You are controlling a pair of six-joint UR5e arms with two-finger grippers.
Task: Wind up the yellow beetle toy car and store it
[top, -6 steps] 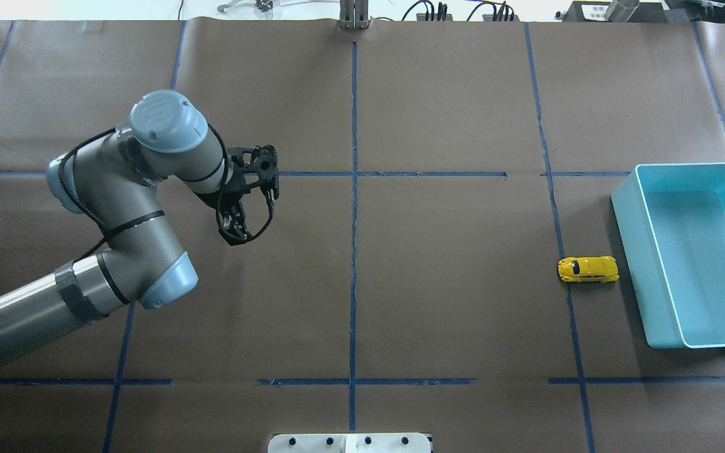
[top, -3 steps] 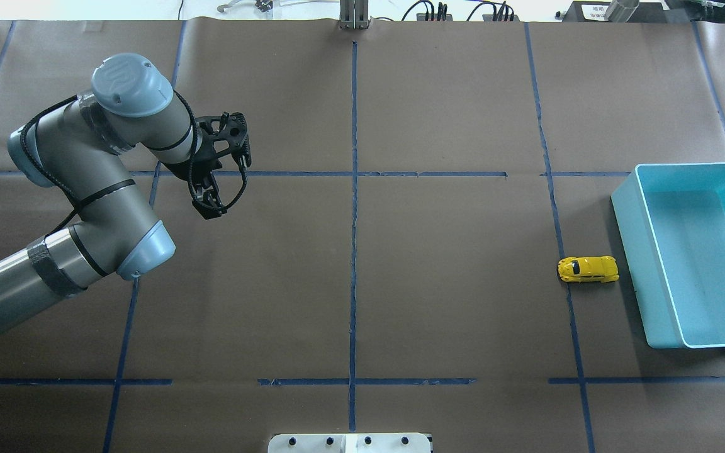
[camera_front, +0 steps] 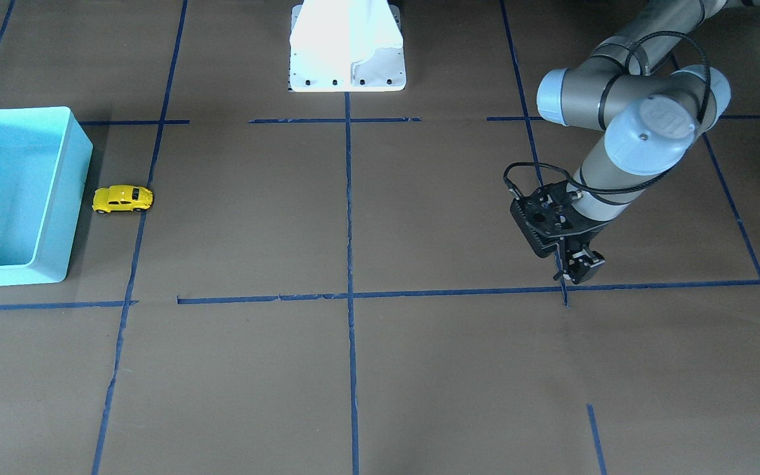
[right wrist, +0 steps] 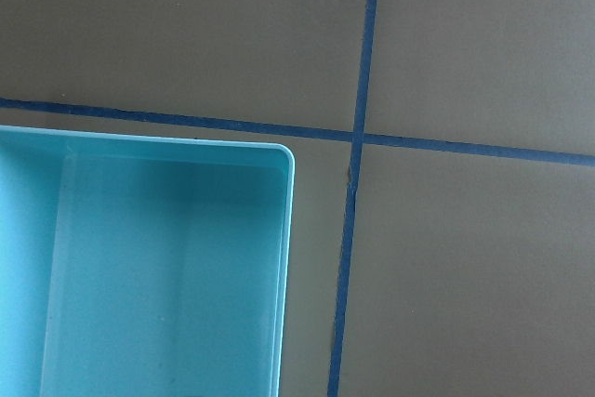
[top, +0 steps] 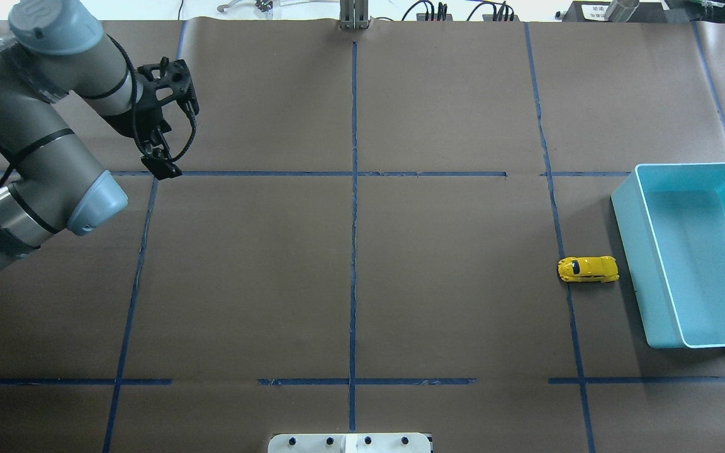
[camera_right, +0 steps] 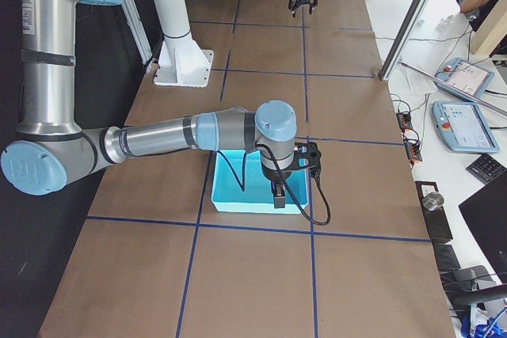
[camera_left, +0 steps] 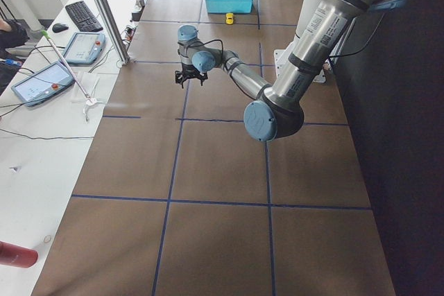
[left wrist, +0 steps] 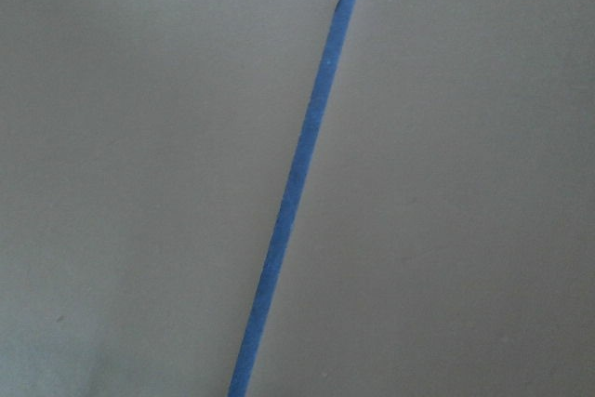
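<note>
Well apart from the left pincer (top: 161, 165), the yellow beetle toy car (top: 588, 269) sits unmoved just beside the turquoise bin (top: 639, 251); that pincer, wide open and empty, pulls further away; I judge the grab falls to the right pincer (camera_right: 279, 194), whose state I cannot tell.

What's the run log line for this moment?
car: beside bin, not stored | left gripper: open, empty, far from car | right gripper: near bin, open or shut unclear
</note>
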